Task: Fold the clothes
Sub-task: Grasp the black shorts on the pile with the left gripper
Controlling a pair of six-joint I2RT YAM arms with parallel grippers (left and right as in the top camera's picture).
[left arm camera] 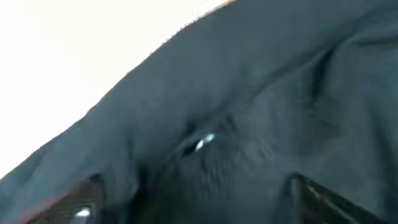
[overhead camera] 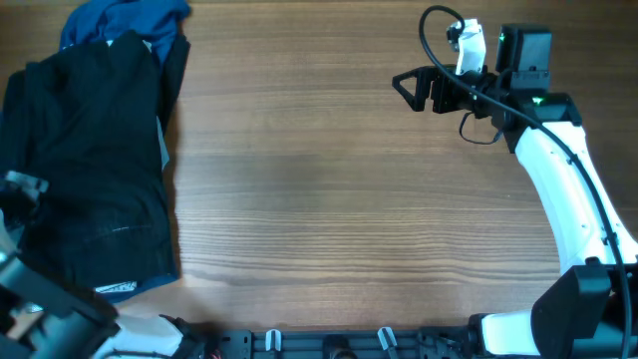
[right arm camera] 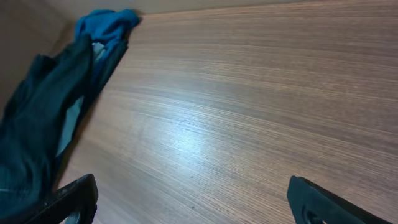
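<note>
The clothes lie in a heap at the table's left edge. Black shorts are on top, with a sliver of light blue cloth beneath. A dark blue garment sticks out at the far end. Both also show in the right wrist view, the shorts and the blue garment. My left gripper is above the black fabric, with its fingers wide apart and nothing between them. My right gripper is open and empty over bare wood at the far right.
The wooden table stretches between the heap and the right arm. A fixture with clips runs along the front edge. The right arm's white link crosses the right side.
</note>
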